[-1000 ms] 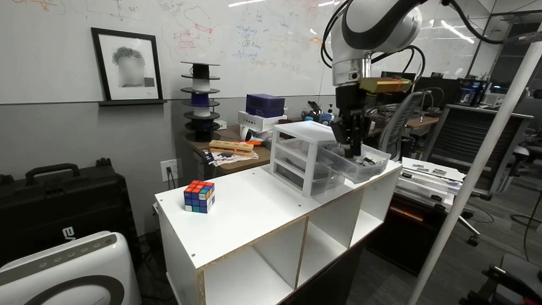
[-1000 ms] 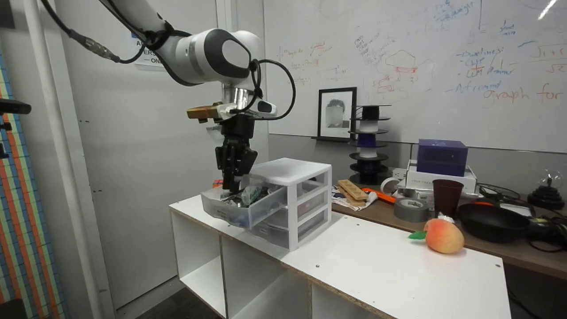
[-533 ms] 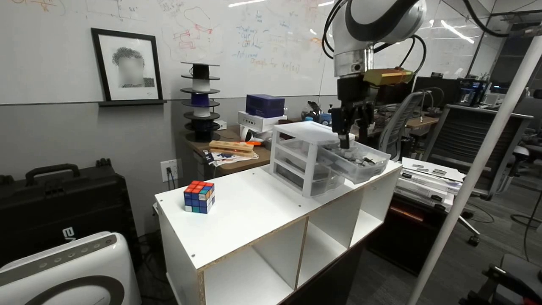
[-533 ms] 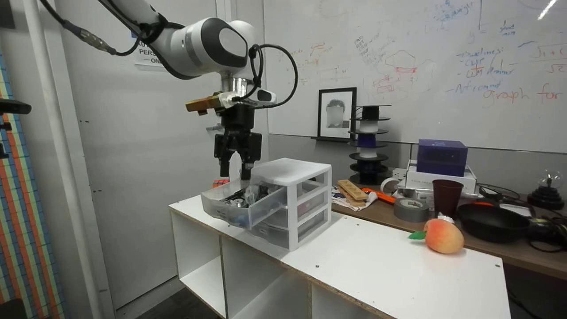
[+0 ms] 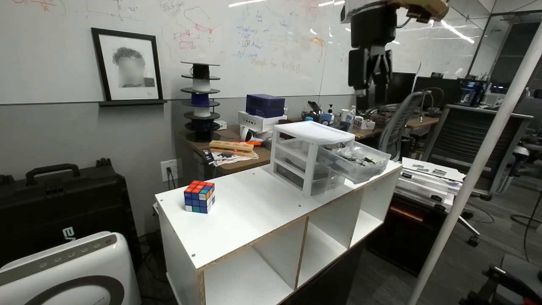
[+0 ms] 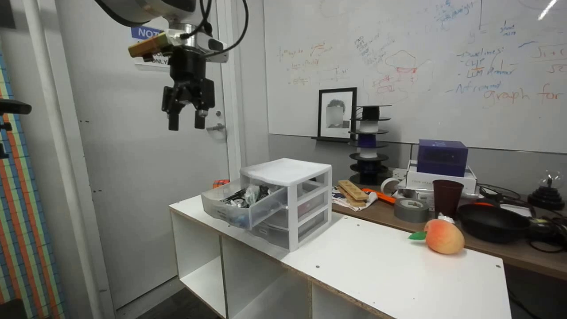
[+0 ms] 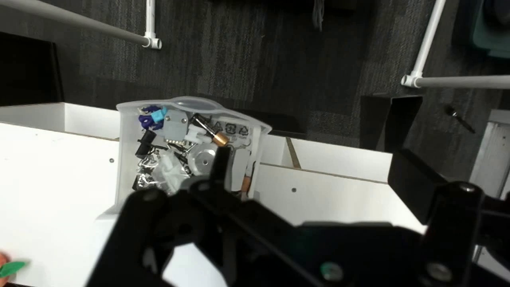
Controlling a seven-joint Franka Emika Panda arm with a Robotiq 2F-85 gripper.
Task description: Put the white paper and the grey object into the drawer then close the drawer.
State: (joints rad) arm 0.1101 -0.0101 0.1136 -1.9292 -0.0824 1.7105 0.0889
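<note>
The drawer [image 6: 223, 213], a translucent top tray, stands pulled out of the small white-framed unit in both exterior views. In the wrist view it holds many small parts. A pale crumpled scrap [image 7: 170, 170] among them looks like the white paper, though it resembles clear plastic. A grey block [image 7: 175, 124] and a grey disc [image 7: 202, 158] also lie inside; which is the grey object, I cannot tell. My gripper [image 6: 186, 123] hangs open well above the drawer, nothing between its fingers. The wrist view shows the gripper [image 7: 312, 171] spread wide, one finger [image 7: 220, 163] covering part of the tray.
The unit's white top [image 5: 313, 131] rises beside the drawer, on a large white cubby shelf [image 5: 250, 220]. A Rubik's cube [image 5: 199, 197] and a toy peach [image 6: 445, 236] sit on that shelf. A cluttered desk [image 6: 405, 226] runs behind. White poles [image 7: 422, 44] stand around.
A second ago the gripper was down in the drawer with its jaws close together. It has since opened and risen high above. The drawer has stayed pulled out.
</note>
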